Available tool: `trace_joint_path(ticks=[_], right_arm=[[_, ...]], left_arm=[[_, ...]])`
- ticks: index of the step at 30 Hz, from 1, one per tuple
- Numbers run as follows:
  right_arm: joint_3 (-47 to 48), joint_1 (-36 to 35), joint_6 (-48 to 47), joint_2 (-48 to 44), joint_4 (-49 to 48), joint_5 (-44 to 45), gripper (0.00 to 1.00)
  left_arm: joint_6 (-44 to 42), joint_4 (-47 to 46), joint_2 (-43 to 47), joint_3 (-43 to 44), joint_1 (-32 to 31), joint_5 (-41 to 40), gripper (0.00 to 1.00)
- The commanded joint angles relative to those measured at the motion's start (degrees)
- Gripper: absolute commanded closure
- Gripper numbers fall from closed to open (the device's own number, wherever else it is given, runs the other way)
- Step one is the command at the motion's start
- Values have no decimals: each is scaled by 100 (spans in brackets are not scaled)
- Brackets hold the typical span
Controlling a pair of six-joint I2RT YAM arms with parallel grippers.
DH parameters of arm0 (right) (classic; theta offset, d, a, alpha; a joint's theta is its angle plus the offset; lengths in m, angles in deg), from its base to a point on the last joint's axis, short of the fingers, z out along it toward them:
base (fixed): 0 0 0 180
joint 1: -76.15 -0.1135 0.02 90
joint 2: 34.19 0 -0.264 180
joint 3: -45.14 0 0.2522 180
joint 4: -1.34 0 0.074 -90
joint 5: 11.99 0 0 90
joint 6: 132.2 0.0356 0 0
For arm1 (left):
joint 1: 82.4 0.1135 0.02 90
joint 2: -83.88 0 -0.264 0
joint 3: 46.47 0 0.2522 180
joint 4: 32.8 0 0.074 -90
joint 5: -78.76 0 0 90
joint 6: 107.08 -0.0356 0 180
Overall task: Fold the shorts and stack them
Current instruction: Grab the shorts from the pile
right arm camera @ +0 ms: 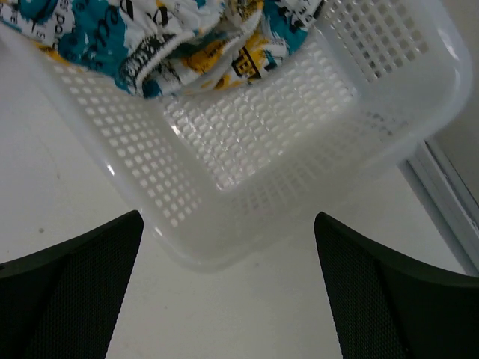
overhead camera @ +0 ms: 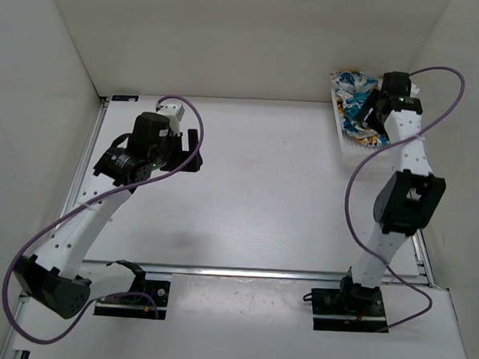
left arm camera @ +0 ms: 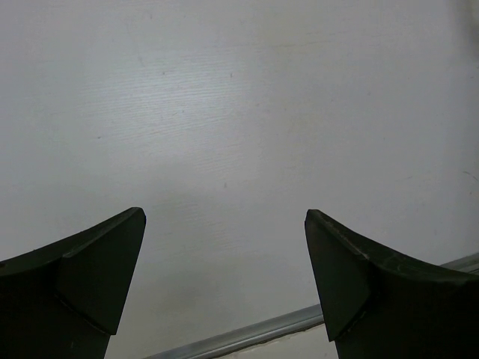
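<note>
The shorts (overhead camera: 352,101) lie bunched in a white mesh basket (overhead camera: 347,141) at the table's back right; the right wrist view shows their teal, yellow and black print (right arm camera: 187,34) heaped at the basket's far end. My right gripper (overhead camera: 370,115) hangs over the basket's near part, open, its jaws wide apart with nothing between them (right arm camera: 228,224). My left gripper (overhead camera: 194,151) is over the bare table at the left, open and holding nothing (left arm camera: 224,217).
The basket's near corner (right arm camera: 224,247) rests on the table close under my right fingers. A metal rail (overhead camera: 259,271) runs along the table's front edge, another (overhead camera: 420,253) along its right side. White walls enclose the back and both sides.
</note>
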Motion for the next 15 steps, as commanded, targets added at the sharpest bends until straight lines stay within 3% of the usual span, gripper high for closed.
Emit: trace_joint_path(ticks=[1,5,11,13,15], right_arm=[[1000,137,38,992,325,-454,0],[2290,242,91,2116,264,-613,0],[3418,375,293,3339,-287,-982,3],[3787,427,293,3533,-412,-1191,11],[3850,427,293,3587,-675,-1359,31]], left_arm=[[41,22,-158,149,3,-199,1],[41,22,-413,210,3,-332,1],[41,74,-984,438,3,-385,1],[41,75,-1090,499,3,-323,1],[41,75,-1170,570,3,-323,1]])
